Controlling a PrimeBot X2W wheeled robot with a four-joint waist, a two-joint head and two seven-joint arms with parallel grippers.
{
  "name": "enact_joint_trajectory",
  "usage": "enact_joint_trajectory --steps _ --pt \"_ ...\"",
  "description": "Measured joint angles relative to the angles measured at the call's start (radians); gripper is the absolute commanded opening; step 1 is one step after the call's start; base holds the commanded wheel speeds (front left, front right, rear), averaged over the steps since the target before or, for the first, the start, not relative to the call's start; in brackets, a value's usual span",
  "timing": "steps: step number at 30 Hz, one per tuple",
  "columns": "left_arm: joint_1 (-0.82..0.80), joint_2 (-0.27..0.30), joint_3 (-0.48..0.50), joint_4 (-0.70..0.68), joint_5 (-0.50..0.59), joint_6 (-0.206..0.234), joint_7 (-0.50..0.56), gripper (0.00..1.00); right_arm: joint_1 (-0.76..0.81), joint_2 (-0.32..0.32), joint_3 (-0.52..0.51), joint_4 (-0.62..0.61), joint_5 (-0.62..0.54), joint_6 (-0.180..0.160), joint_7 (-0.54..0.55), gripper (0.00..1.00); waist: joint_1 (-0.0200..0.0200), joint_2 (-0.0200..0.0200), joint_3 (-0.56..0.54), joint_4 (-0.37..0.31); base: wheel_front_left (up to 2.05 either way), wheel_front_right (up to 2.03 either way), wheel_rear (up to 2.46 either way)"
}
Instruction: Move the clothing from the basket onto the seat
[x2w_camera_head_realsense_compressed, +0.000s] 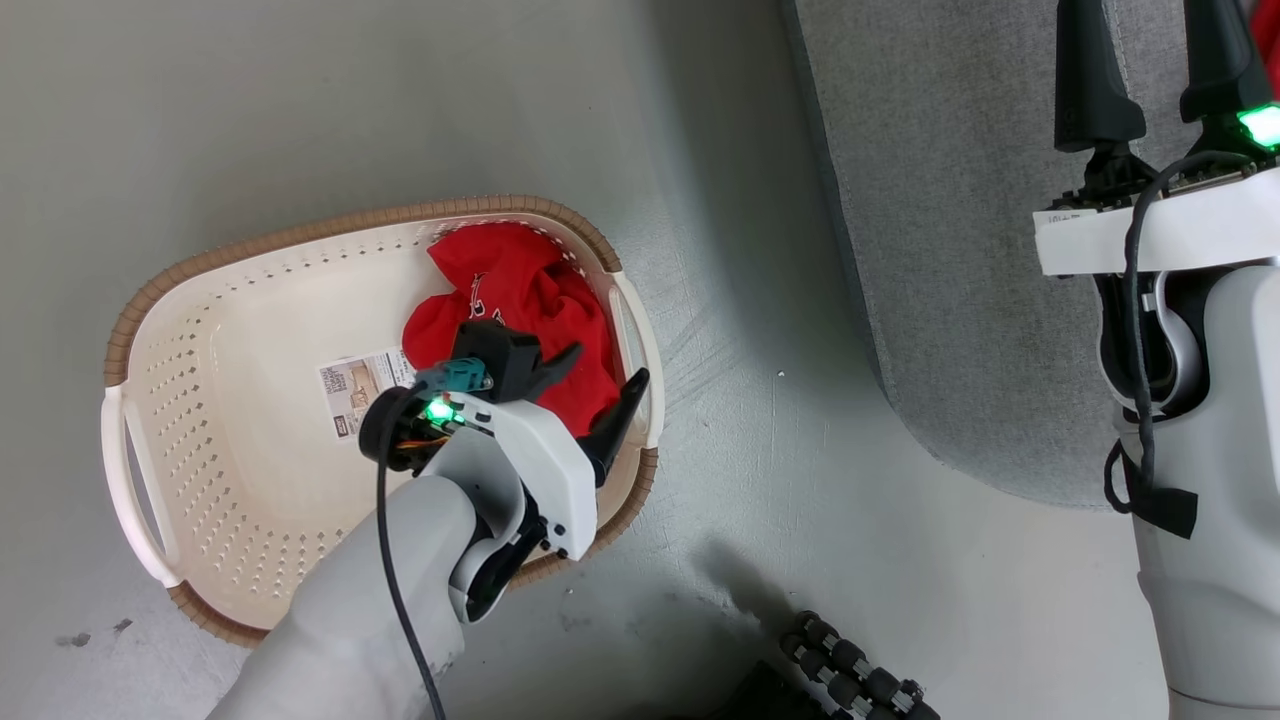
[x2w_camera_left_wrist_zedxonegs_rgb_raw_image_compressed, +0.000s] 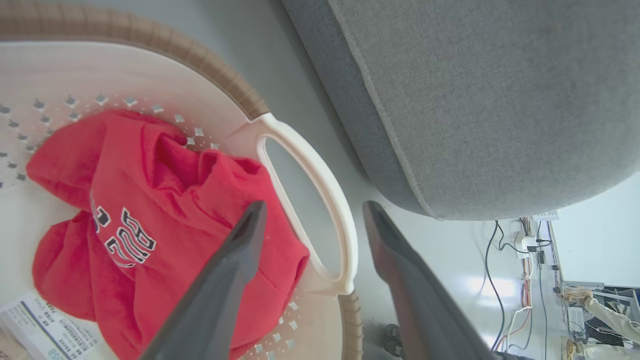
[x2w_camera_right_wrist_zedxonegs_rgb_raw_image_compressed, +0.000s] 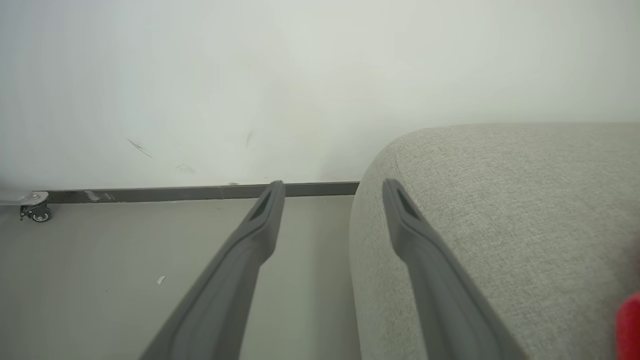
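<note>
Closest in, two grippers, both spread wide with nothing in them. The left gripper (x2w_camera_head_realsense_compressed: 609, 364) hangs over the basket's end nearest the seat, one finger above the fabric and one out past the side handle; can't tell if it touches. The right gripper (x2w_camera_head_realsense_compressed: 1150, 40) sits over the seat's edge. One piece of the clothing (x2w_camera_head_realsense_compressed: 510, 290), red with black-and-white lettering, lies crumpled in that end of the single basket (x2w_camera_head_realsense_compressed: 300, 225), next to a paper label (x2w_camera_head_realsense_compressed: 360, 390). A sliver of red (x2w_camera_right_wrist_zedxonegs_rgb_raw_image_compressed: 630, 325) shows on the seat (x2w_camera_head_realsense_compressed: 950, 250), too cropped to call. The basket is on a grey floor (x2w_camera_head_realsense_compressed: 750, 450) near the seat. Further back: pale wall (x2w_camera_right_wrist_zedxonegs_rgb_raw_image_compressed: 300, 75), dark baseboard (x2w_camera_right_wrist_zedxonegs_rgb_raw_image_compressed: 175, 192), one caster (x2w_camera_right_wrist_zedxonegs_rgb_raw_image_compressed: 37, 214).
</note>
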Motion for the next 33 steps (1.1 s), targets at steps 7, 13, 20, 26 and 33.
enact_joint_trajectory --steps 7,13,20,26,33 --pt "0.0 0.0 -0.04 0.027 0.003 0.062 0.014 1.0 0.0 0.0 0.002 0.006 0.0 0.0 0.0 1.0 0.0 0.0 0.003 -0.002 0.0 0.0 0.0" --pt "-0.022 0.001 -0.04 0.065 0.024 0.122 0.005 1.0 0.001 0.0 0.003 0.006 -0.002 0.0 0.0 1.0 0.0 0.0 0.009 -0.008 0.0 0.0 0.0" --pt "-0.044 0.001 -0.037 0.076 0.017 0.158 -0.003 1.0 0.001 0.0 0.003 0.006 0.0 0.0 0.0 1.0 0.0 0.0 0.019 -0.022 0.0 0.0 0.0" --pt "-0.045 0.0 -0.053 0.096 0.012 0.187 -0.013 1.0 0.001 0.0 0.016 0.007 0.007 0.0 0.0 1.0 0.0 0.0 0.022 -0.031 0.0 0.0 0.0" --pt "-0.065 0.002 -0.064 0.116 0.016 0.205 -0.039 0.0 0.001 0.0 0.011 0.009 0.007 0.0 0.0 1.0 0.0 0.0 0.019 -0.036 0.0 0.0 0.0"
